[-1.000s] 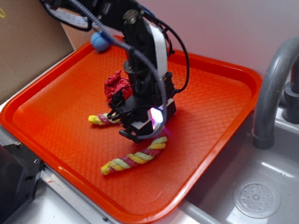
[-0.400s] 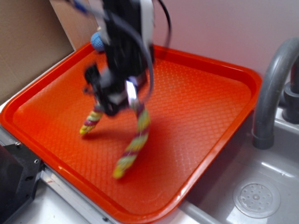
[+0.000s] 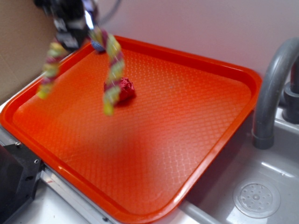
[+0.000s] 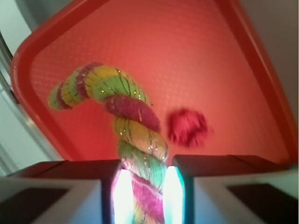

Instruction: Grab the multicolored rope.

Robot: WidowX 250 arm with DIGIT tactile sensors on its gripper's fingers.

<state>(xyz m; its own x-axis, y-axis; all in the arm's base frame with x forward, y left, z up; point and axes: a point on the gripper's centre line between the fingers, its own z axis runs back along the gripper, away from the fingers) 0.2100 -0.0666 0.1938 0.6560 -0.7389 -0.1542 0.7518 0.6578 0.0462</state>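
Observation:
The multicolored rope (image 3: 113,70) hangs in the air over the far left corner of the orange tray (image 3: 196,140), its two ends dangling down, one at the left (image 3: 49,70) and one nearer the middle. My gripper (image 3: 77,23) is high at the top left of the exterior view, blurred, shut on the rope's middle. In the wrist view the twisted yellow, green and pink rope (image 4: 135,135) is pinched between the two lit pads of the gripper (image 4: 145,196) and curls up and to the left above the tray.
A small dark red wrinkly wad (image 3: 124,89) lies on the tray, also in the wrist view (image 4: 188,127). A grey faucet (image 3: 273,88) and sink with a drain (image 3: 256,199) stand at the right. A brown cardboard wall (image 3: 23,51) rises at the left.
The gripper has risen and moved to the far left with the rope, lifting it clear off the tray. The red wad, hidden behind the arm before, now shows.

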